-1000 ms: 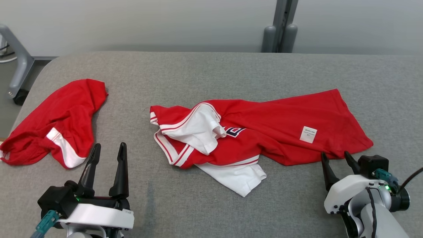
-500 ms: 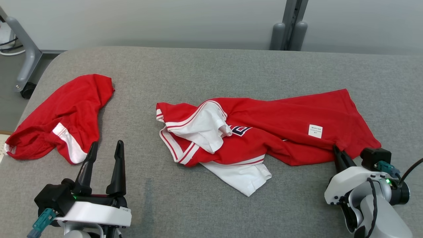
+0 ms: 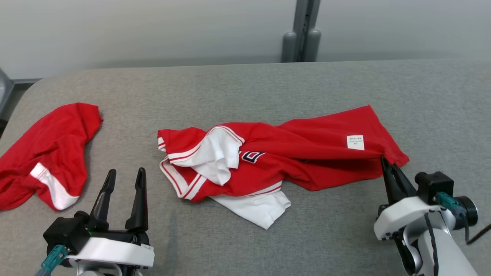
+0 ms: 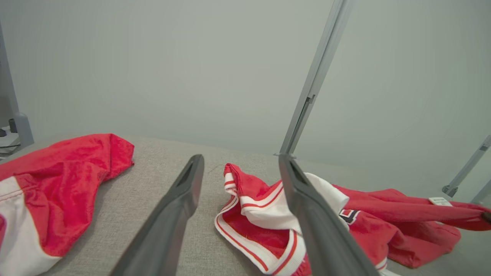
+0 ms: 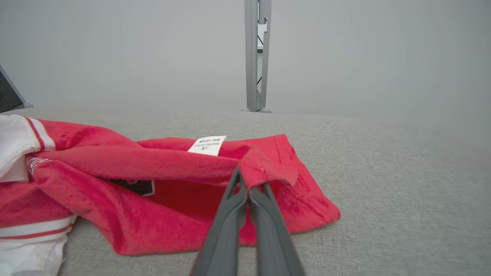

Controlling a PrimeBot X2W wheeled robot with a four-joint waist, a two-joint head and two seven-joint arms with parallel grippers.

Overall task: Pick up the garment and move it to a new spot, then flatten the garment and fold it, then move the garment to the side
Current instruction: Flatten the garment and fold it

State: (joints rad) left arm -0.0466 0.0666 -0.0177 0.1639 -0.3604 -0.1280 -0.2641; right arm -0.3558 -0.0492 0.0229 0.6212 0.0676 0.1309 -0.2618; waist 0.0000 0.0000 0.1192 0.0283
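Note:
A crumpled red garment (image 3: pixel 307 153) with white sleeves and striped trim lies across the middle of the grey table (image 3: pixel 245 92). A white label (image 3: pixel 355 142) sits near its right end. My right gripper (image 3: pixel 384 163) is shut on the hem at the garment's right edge, lifting a fold of red cloth (image 5: pixel 264 165) off the table. My left gripper (image 3: pixel 125 176) stands open at the lower left, with nothing between its fingers (image 4: pixel 184 195). It is apart from the garment (image 4: pixel 268 214), which lies to its right.
A second red garment (image 3: pixel 46 153) with a white panel lies at the table's left edge, also in the left wrist view (image 4: pixel 57 184). A grey post (image 3: pixel 303 34) rises behind the table's far edge. Bare grey table surface runs along the front and far right.
My right gripper went from open beside the hem to shut on it and has raised the cloth. The head camera has shifted, so the whole scene sits differently. The left gripper stays open.

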